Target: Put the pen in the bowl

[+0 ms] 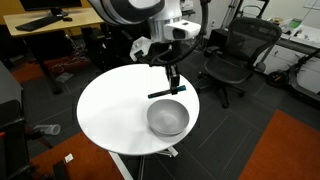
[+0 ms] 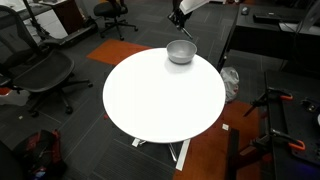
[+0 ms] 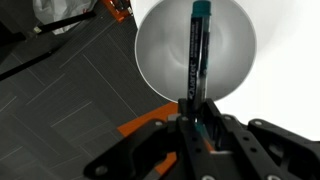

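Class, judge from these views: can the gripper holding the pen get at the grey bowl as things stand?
Probably yes. The gripper, jaws shut on the thin dark blue-tipped pen, hangs right over the round silvery-grey bowl, and nothing shows between them.

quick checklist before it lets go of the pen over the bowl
1. Grip on pen: ok, the gripper is shut on its lower end in the wrist view.
2. Pen lined up over bowl: ok, it lies across the opening.
3. Pen clear of the rim: ok, an exterior view shows it hanging above the bowl.
4. Bowl interior free: ok, nothing else seen inside.
5. Bowl seated on table: ok, though near the edge.
6. Pen fits inside the rim: ok, it looks a little shorter than the bowl's width.
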### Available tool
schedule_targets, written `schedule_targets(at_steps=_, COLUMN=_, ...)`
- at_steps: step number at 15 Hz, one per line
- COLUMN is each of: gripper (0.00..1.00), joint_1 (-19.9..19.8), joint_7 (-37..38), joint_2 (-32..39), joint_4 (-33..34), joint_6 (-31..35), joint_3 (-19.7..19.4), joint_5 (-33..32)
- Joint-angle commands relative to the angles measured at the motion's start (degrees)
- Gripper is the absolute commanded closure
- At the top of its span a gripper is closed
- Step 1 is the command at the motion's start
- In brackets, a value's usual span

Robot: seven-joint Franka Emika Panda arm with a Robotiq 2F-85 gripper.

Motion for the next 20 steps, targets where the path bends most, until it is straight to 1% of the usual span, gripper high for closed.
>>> schedule_targets(at_steps=1, gripper=0.95, joint_1=-1.7, joint_7=-2.6, joint_2=4.4, joint_4=5.1, joint_6=-1.5, joint_3=1.2, joint_5=2.3)
schedule_targets(at_steps=10, gripper=0.95, joint_1=-3.5, joint_7=-5.4, joint_2=11.3, joint_4=9.4, joint_6=-1.8, joint_3=2.2, joint_5=7.3)
schedule_targets(at_steps=11, gripper=0.56, joint_1=-3.7, joint_7=-5.5, joint_2=11.7, joint_4=9.7, joint_6=-2.0, joint_3=2.3, joint_5=7.8)
schedule_targets(at_steps=12, gripper=0.54, joint_1=-3.8, joint_7=-5.5, joint_2=12.0, joint_4=9.9, joint_6=-2.0, joint_3=2.3, joint_5=8.0)
schedule_targets(at_steps=13, gripper=0.49, joint_1=-3.8, joint_7=-5.5, joint_2=12.3, joint_4=10.2, joint_6=-2.0, joint_3=2.2, joint_5=8.3)
schedule_targets(at_steps=14, gripper=0.40, joint_1=-3.8, joint_7=-5.4, joint_2=12.4, joint_4=10.2, joint_6=-1.9, joint_3=2.2, joint_5=8.4)
schedule_targets(at_steps=16, gripper=0.27, joint_1=-3.7, joint_7=-5.4, joint_2=12.2, joint_4=10.0, joint_6=-1.6, joint_3=2.1, joint_5=8.4)
schedule_targets(at_steps=19, gripper=0.02, joint_1=-3.4, joint_7=-5.5, joint_2=10.2, joint_4=8.5, joint_6=-0.8, joint_3=2.3, joint_5=8.4)
schedule_targets(at_steps=20, gripper=0.01, joint_1=-3.2, joint_7=-5.5, joint_2=9.6, joint_4=8.1, joint_6=-0.8, joint_3=2.3, joint_5=8.3)
